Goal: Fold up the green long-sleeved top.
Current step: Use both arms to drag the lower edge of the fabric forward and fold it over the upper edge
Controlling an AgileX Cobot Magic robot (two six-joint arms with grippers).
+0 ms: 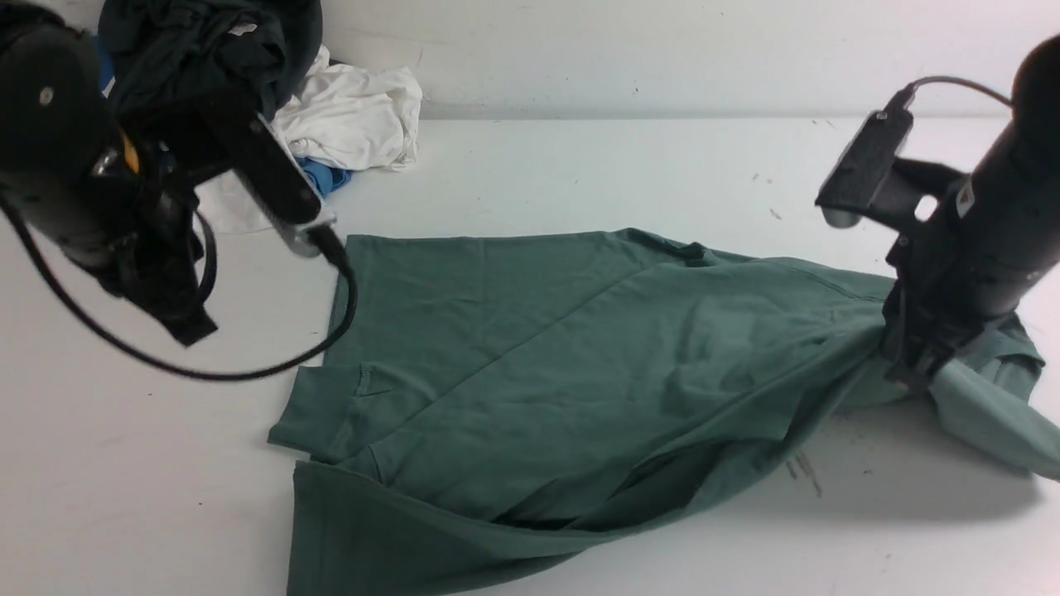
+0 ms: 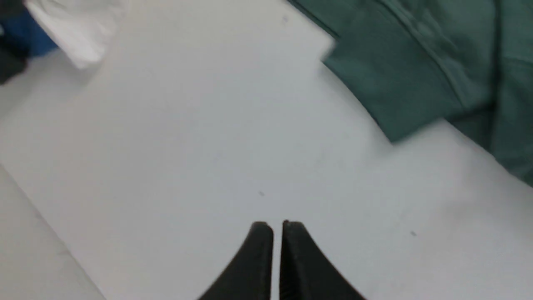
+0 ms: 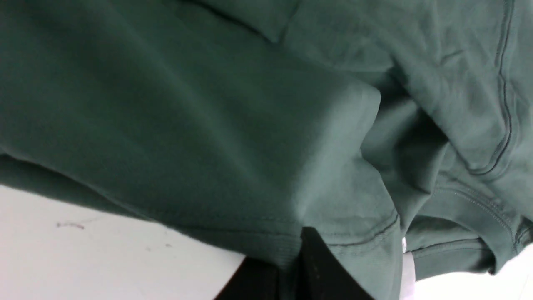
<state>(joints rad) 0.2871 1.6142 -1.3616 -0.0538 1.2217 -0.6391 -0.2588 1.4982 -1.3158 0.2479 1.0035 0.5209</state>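
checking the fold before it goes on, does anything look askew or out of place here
The sage-green cotton long-sleeved top is not lying flat: its right end is bunched and lifted off the white table in the shut right pincer, pulling diagonal creases across it. Its near edge gapes open.

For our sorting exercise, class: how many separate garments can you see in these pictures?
4: the green top spread in the middle; a black garment, white garment and blue garment piled at the far left. More may lie hidden beneath them.
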